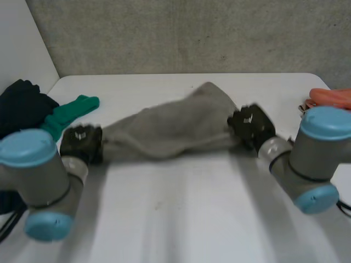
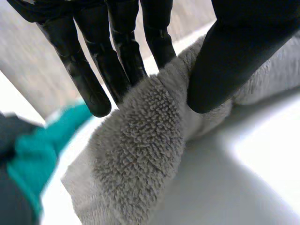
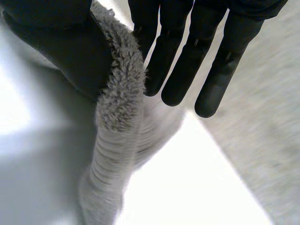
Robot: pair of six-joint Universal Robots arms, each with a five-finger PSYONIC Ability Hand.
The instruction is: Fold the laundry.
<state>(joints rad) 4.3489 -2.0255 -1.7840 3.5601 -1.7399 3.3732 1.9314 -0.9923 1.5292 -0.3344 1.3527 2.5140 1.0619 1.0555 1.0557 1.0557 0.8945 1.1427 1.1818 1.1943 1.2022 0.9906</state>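
The grey towel (image 1: 170, 131) spans the middle of the white table (image 1: 181, 219), nearer its far edge, with the left hand (image 1: 81, 143) and right hand (image 1: 251, 126) each pinching one end between thumb and straight fingers, probably to draw it flat for folding.

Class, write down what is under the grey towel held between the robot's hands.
The white table shows around the grey towel, which is pinched by the left hand and right hand. Anything under its middle is covered.
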